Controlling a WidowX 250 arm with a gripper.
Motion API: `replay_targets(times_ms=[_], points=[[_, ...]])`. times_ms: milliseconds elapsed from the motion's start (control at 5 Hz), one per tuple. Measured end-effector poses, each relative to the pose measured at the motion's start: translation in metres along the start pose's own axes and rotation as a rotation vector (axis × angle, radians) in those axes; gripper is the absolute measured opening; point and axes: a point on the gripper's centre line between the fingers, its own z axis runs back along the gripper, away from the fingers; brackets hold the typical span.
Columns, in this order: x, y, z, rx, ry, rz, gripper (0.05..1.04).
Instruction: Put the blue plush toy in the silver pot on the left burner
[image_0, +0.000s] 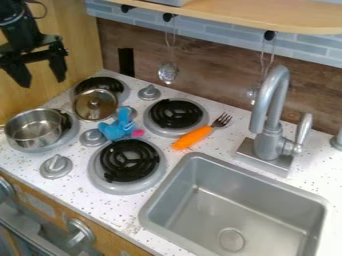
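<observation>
At the upper left of the view, the black gripper (43, 82) is held above the stove, in front of the wooden side wall (77, 55); its fingers are parted, with nothing gripped between them; below it, a steel saucepan (33, 131) is set upright on the left burner (67, 131), with part of the black coil left uncovered beside it; just to the right, a round steel lid (83, 106) is placed at the near edge of the back burner (105, 83); a blue toy (119, 128) is seen beside the lid, among the grey stove knobs (56, 166), with a small pink piece (137, 133) at its right; farther right, two black-coiled burners are left bare, one nearer the front (130, 160) and one behind it (175, 113); beside these, a fork (192, 138) with an orange handle is laid on the speckled surface (208, 109), its tines pointed toward the faucet (270, 120); at the lower right, the steel sink (254, 210) is set into the surface, with the faucet mounted behind it; a slotted utensil (167, 73) is hung above the back of the stove.
</observation>
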Motion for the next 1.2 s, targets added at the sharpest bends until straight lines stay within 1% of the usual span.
replay_targets(times_ms=[200, 400, 600, 800, 1000, 1200], points=[[-0.005, -0.019, -0.015, -0.002, 0.049, -0.055, 1.007], [-0.011, -0.043, -0.037, 0.000, 0.085, -0.153, 1.007], [-0.011, -0.065, -0.062, 0.020, 0.056, -0.263, 1.007], [-0.010, -0.073, -0.090, 0.045, 0.046, -0.319, 1.007], [0.004, -0.074, -0.117, 0.083, 0.052, -0.320, 1.007], [0.016, -0.071, -0.140, 0.116, 0.073, -0.296, 1.007]])
